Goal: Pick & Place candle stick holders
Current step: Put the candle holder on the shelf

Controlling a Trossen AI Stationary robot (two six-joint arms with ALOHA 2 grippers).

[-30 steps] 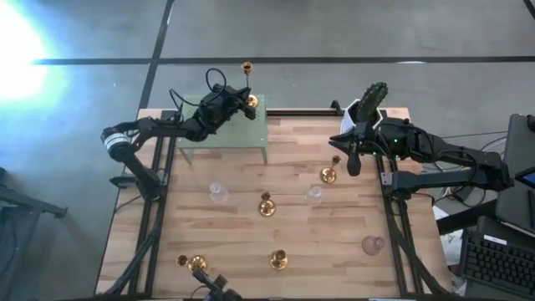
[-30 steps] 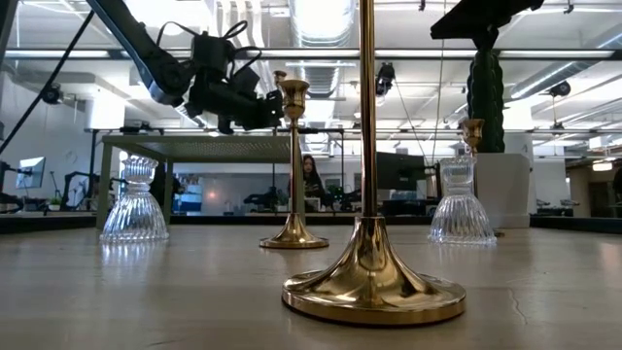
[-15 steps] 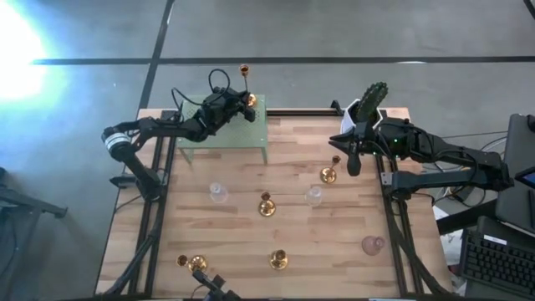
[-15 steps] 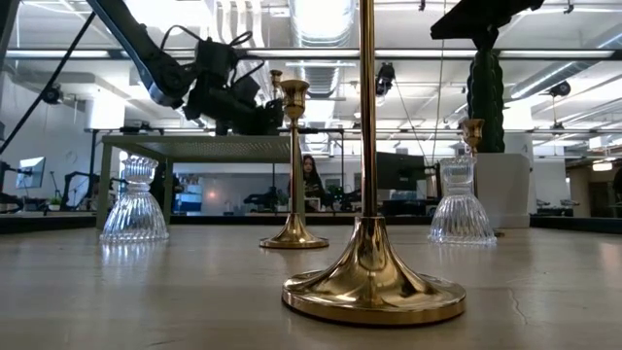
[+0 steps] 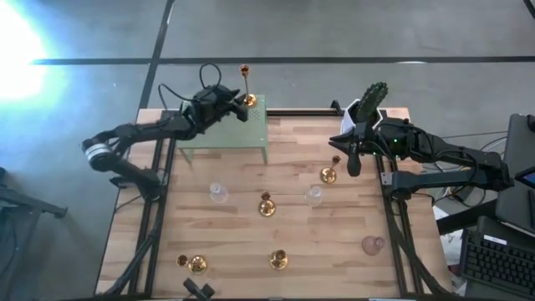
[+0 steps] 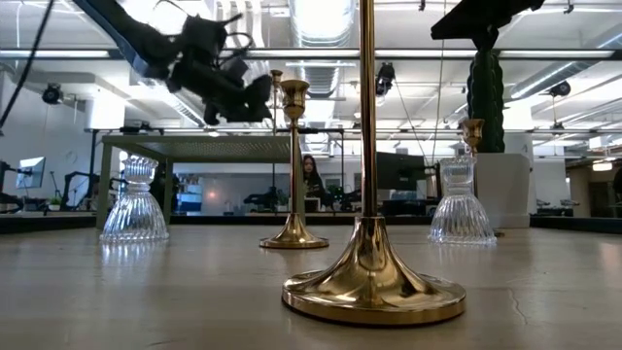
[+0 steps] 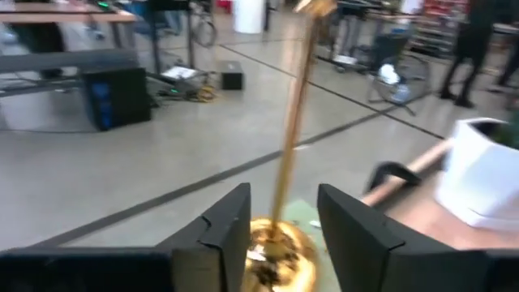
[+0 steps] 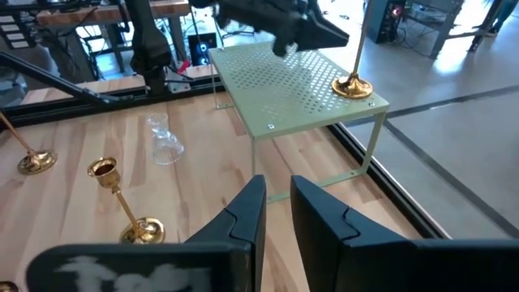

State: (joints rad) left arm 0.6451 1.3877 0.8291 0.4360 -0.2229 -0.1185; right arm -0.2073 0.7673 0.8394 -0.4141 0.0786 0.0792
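We see the jaws of the left gripper (image 5: 235,106) standing apart with nothing between them, just short of the tall, thin-stemmed shiny gold candlestick (image 5: 247,86) that stands on the pale green perforated metal shelf (image 5: 251,134) at the far left of the light wooden slatted table (image 5: 292,226). In the left wrist view the candlestick's round base (image 7: 278,255) sits beyond the gap between the two dark fingers (image 7: 223,235), and we cannot see either one touching it; its stem runs upright, long axis vertical, cup end up, leaning a little only in that view. The right wrist view shows it (image 8: 354,73) planted near the shelf's outer corner with the left gripper (image 8: 312,32) close beside it and apart from it. The right gripper (image 5: 353,159) hangs over the table's right side near the white pot with the green cactus (image 5: 369,104), its jaws only narrowly parted and holding nothing. Out on the table, all upright, we count a gold candlestick (image 5: 328,171) just by the right gripper, another (image 5: 267,205) at the middle, two more (image 5: 278,260) (image 5: 195,263) along the near edge, two clear ribbed glass holders (image 5: 218,193) (image 5: 314,196) either side of the middle one, and a pinkish glass holder (image 5: 372,245) near the right edge.
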